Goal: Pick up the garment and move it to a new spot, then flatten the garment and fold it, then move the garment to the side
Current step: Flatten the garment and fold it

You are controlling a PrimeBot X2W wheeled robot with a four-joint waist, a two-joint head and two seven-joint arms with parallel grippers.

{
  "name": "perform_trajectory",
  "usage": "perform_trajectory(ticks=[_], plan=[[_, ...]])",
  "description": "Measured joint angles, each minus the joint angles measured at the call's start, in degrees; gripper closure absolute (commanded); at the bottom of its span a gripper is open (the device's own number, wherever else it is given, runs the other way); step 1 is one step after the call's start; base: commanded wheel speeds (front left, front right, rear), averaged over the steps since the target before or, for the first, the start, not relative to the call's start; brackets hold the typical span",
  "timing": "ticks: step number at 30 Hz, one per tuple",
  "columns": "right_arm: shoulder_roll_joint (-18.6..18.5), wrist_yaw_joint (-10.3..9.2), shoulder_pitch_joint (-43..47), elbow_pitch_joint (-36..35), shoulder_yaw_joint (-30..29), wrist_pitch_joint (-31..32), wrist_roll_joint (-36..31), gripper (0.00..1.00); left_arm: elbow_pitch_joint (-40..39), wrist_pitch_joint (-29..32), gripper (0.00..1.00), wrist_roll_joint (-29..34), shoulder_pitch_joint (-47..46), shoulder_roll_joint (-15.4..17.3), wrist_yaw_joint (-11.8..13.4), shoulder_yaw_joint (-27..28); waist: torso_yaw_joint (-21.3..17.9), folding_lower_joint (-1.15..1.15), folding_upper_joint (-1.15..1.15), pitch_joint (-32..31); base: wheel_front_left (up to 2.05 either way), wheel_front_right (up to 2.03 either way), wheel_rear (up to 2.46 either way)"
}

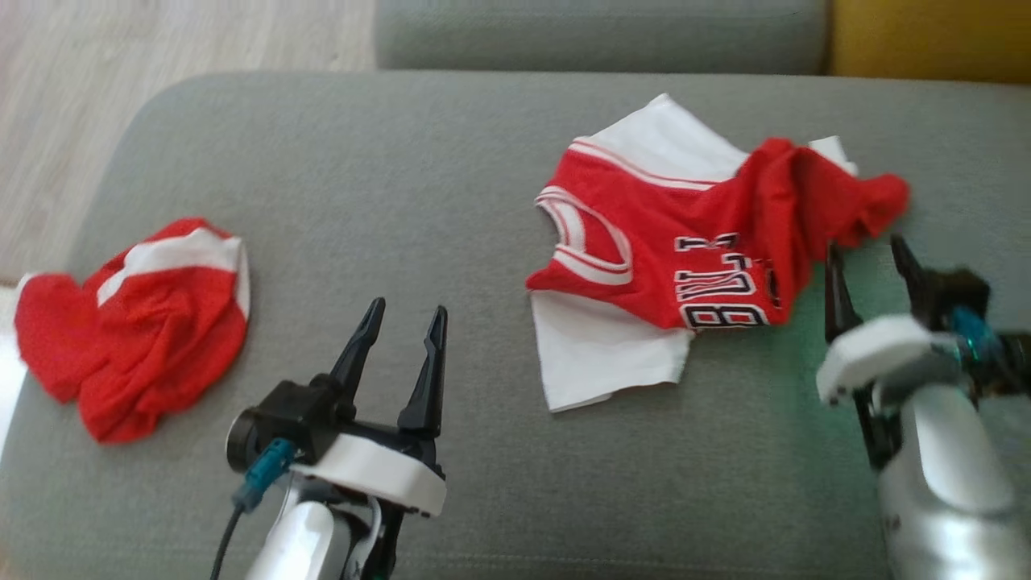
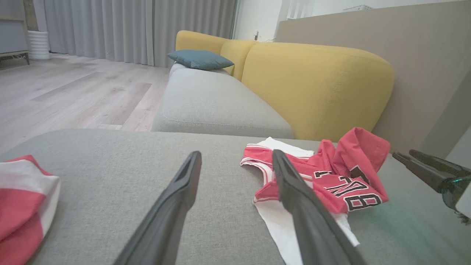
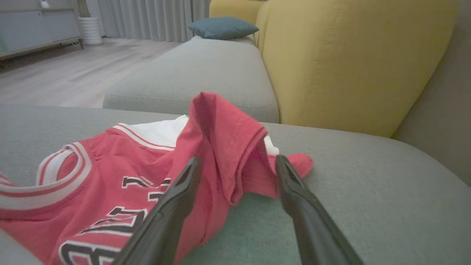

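A crumpled red jersey (image 1: 668,242) with white trim and black lettering lies right of centre on a grey sofa (image 1: 403,161). The right gripper (image 1: 866,248), fingers apart, sits just beside the jersey's right edge. The left gripper (image 1: 407,310), also apart, is at lower left.

The left gripper (image 1: 407,310) and right gripper (image 1: 863,246) each have two long tapered black fingers (image 1: 425,379), a white wrist collar (image 1: 378,475), a silvery forearm (image 1: 298,540) and a teal connector (image 1: 262,479).
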Motion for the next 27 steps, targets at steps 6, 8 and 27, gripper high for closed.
perform_trajectory(ticks=[6, 8, 27], plan=[[0.5, 0.00, 11.5, -10.7, 1.9, -1.7, 9.5, 0.00, -0.2, 0.0, 0.00, 0.0, 1.7, 0.0, 0.4, 0.1, -2.3, 0.00, 0.00, -1.4, 0.00, 0.00, 0.00], [0.6, 0.00, 14.6, -12.9, 2.4, -1.9, 11.2, 0.00, -0.2, 0.0, 0.00, 0.0, 1.7, 0.0, 0.4, 0.1, -2.7, 0.00, 0.00, -1.6, 0.00, 0.00, 0.00], [0.7, 0.00, 7.7, -12.2, -1.3, 1.8, 8.3, 0.00, -0.1, 0.0, 0.00, 0.7, 0.5, 0.0, -1.6, 0.0, 0.3, 0.00, 0.00, 4.3, 0.00, 0.00, 0.00]])
